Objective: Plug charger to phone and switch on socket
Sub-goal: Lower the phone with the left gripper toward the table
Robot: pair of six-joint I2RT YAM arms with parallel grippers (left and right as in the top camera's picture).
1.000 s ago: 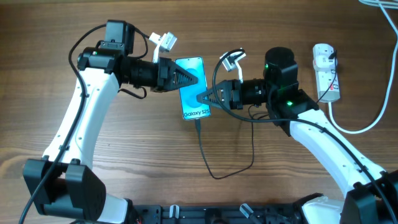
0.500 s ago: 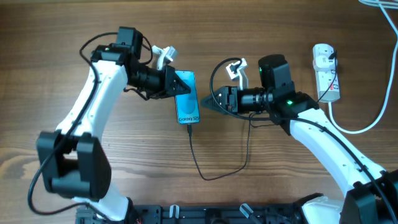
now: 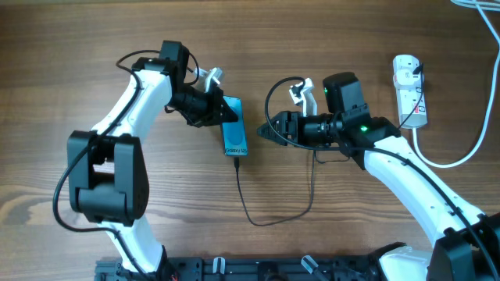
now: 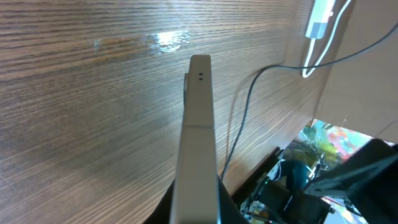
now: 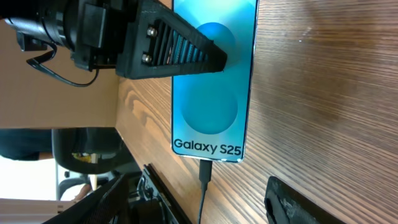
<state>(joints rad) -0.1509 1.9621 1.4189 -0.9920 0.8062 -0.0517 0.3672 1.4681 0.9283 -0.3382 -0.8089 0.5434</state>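
The left arm [image 3: 133,97] and right arm [image 3: 414,187] have rounded white links, black joints and thin black looping cables [image 3: 268,97]. A green light [image 3: 362,129] glows toward three o'clock. The left claw [image 3: 226,117] has ribbed black triangular fingers [image 5: 180,46] with two screws [image 5: 148,43].

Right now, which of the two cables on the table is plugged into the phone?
The thin black cable: its end sits in the phone's bottom edge. The thick white cord runs from the power strip far to the right, away from the phone.
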